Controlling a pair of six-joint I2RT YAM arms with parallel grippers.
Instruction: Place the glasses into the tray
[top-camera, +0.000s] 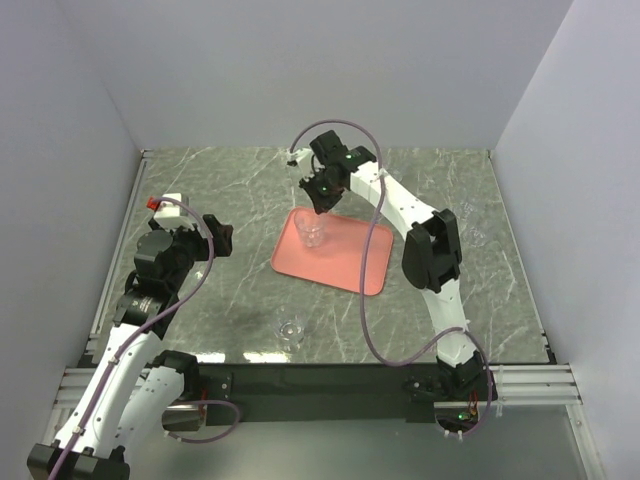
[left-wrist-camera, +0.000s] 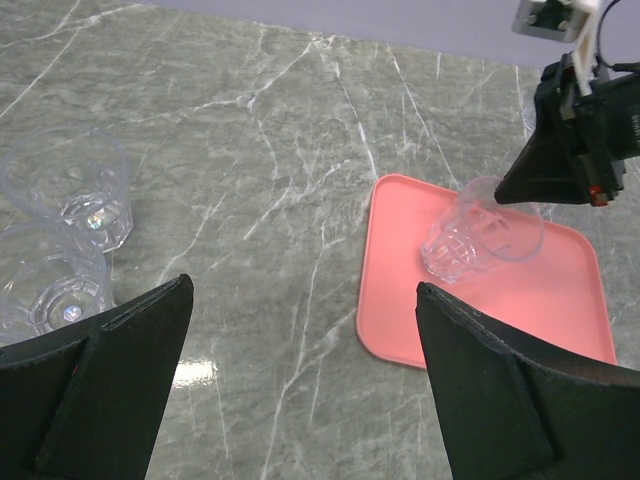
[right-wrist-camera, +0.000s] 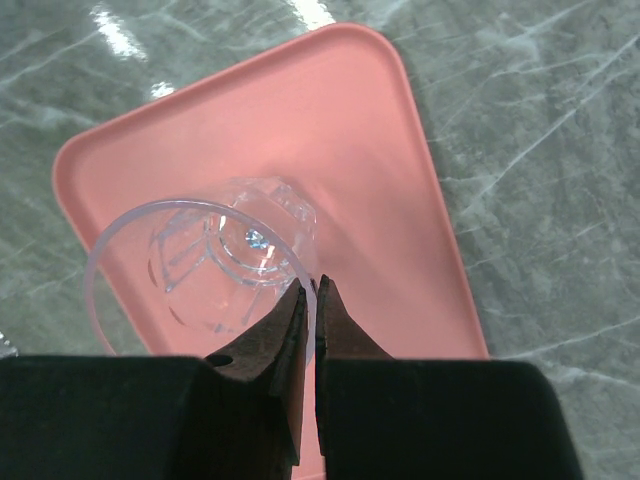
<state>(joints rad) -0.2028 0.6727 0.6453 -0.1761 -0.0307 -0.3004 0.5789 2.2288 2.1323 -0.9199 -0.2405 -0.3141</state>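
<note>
The salmon-pink tray (top-camera: 352, 258) lies mid-table. My right gripper (top-camera: 320, 205) is shut on the rim of one clear glass (top-camera: 313, 231), which hangs tilted low over the tray's far left corner. In the right wrist view the fingertips (right-wrist-camera: 310, 288) pinch the wall of that glass (right-wrist-camera: 215, 260) above the tray (right-wrist-camera: 370, 150). The left wrist view shows the same glass (left-wrist-camera: 480, 240) under the right gripper (left-wrist-camera: 515, 190); I cannot tell whether its base touches the tray (left-wrist-camera: 560, 300). My left gripper (top-camera: 222, 238) is open and holds nothing, left of the tray.
Two more glasses (left-wrist-camera: 85, 190) (left-wrist-camera: 50, 285) stand on the marble beside my left gripper (left-wrist-camera: 303, 290). Another glass (top-camera: 291, 329) stands near the table's front edge, below the tray. Grey walls enclose the table on three sides.
</note>
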